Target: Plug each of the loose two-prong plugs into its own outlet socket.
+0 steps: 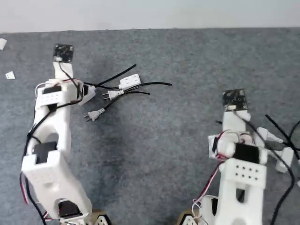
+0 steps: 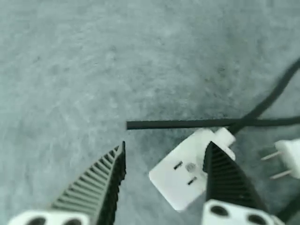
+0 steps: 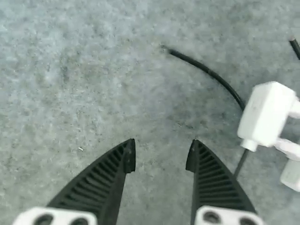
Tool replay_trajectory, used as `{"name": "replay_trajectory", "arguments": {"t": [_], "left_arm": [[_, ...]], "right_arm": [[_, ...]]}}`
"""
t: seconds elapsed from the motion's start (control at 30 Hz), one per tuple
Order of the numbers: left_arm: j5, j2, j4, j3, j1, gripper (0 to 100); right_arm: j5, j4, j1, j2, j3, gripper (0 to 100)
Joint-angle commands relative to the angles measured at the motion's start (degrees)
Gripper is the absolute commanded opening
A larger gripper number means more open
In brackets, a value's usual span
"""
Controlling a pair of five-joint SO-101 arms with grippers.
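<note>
left hand (image 2: 167, 146) gapes wide and empty, one finger (image 2: 227, 178) overlapping a white outlet socket (image 2: 180, 176) with two slots and a round hole, on the grey carpet (image 2: 70, 70). a white two-prong plug (image 2: 290, 157) lies near it. right hand (image 3: 162, 143), open and empty, hangs near a white connector (image 3: 266, 115).

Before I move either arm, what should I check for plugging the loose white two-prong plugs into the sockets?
1. Left gripper open: ok.
2. White plastic outlet socket with slots in view: ok.
3. White two-prong plug gripped: not ok, it lies loose on the grey carpet.
4. Right gripper open: ok, holding nothing.
5. White plastic block beside that gripper, plug or socket: cannot tell.
</note>
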Motion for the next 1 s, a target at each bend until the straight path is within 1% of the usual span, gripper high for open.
{"name": "replay_trajectory", "arguments": {"t": [0.0, 0.07, 0.13, 0.27, 0.37, 0.47, 0.57, 0.73, 0.87, 0.97], "left_arm": [[-10.9, 7.3, 4.8, -12.2, -0.4, 25], [-14.4, 10.9, 7.4, -15.4, -0.3, 25], [-15.9, 13.5, 9.9, -18.9, -0.3, 25], [-15.9, 14.2, 17.8, -26.3, -0.6, 25], [-15.9, 14.2, 26.5, -34.0, -0.6, 24], [-16.2, 14.3, 34.7, -39.4, -0.1, 21], [-16.3, 14.8, 39.4, -41.9, 1.1, 19], [-19.2, 15.6, 40.7, -40.7, 3.2, 19], [-19.3, 18.0, 38.6, -40.9, 4.4, 19], [-19.3, 20.7, 36.0, -41.0, 4.7, 24]], "right_arm": [[-0.9, -3.1, -1.4, -3.0, 1.3, 16.9], [-0.9, -3.2, -2.2, -3.0, 1.6, 16.9], [-0.9, -3.4, -2.5, -3.0, 2.1, 16.9], [-0.9, -5.8, -2.6, -3.0, 3.6, 16.9], [-0.9, -5.8, -2.7, -3.0, 3.8, 16.9], [-0.9, -5.8, -2.7, -3.0, 3.8, 16.9], [-0.9, -5.7, -2.7, -3.0, 3.8, 17.0], [-0.9, -5.6, -2.7, -3.0, 3.9, 17.1], [-0.9, -5.6, -2.7, -3.0, 4.3, 17.2], [-0.9, -5.6, -2.7, -3.0, 4.3, 17.2]]}}
